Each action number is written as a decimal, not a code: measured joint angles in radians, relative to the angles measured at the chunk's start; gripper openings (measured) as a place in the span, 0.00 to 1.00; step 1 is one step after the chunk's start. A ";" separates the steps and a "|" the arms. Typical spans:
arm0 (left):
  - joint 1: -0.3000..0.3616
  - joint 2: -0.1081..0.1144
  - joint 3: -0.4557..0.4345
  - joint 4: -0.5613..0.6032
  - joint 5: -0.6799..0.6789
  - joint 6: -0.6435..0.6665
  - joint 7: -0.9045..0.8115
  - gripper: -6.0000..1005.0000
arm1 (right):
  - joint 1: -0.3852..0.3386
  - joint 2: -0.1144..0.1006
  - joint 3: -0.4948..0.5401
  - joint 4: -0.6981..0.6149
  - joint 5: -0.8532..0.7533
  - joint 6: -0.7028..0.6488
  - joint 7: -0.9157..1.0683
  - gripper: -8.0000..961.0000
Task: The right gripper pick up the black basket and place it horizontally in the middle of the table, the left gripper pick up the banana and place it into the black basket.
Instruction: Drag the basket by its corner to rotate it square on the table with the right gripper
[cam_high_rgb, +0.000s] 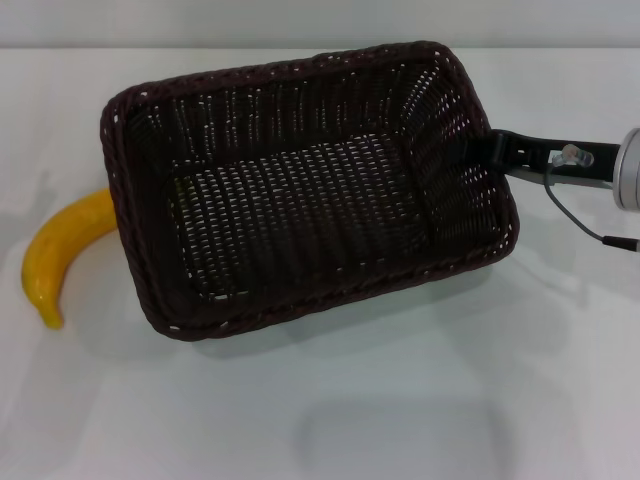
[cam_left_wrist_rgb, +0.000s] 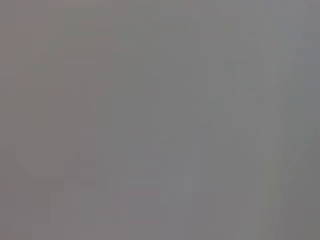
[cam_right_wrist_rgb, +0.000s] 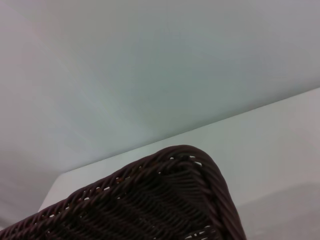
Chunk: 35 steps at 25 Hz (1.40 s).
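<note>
Head view: from above, angled forward and down onto the plain white tabletop (cam_high_rgb: 400, 400), framing the whole dark woven wicker basket (cam_high_rgb: 300, 190). Right wrist view: very near one braided corner of the same basket (cam_right_wrist_rgb: 165, 200), facing across the tabletop (cam_right_wrist_rgb: 280, 135) toward a pale wall. Left wrist view: uniform grey only, nothing shared.

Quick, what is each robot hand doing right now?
Right gripper: shut on the right end wall of the dark woven rectangular basket, seemingly lifted.
Left gripper: not in view.
</note>
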 joint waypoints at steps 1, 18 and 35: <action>0.000 0.000 0.000 0.000 0.000 0.000 0.000 0.87 | 0.000 0.000 0.000 0.000 0.000 0.000 -0.002 0.17; -0.012 0.001 -0.012 -0.015 0.000 0.005 0.002 0.87 | 0.000 -0.003 0.011 0.020 0.067 0.006 -0.085 0.18; -0.015 0.001 -0.024 -0.014 0.001 0.009 0.002 0.87 | 0.000 -0.005 0.028 0.033 0.088 0.023 -0.105 0.39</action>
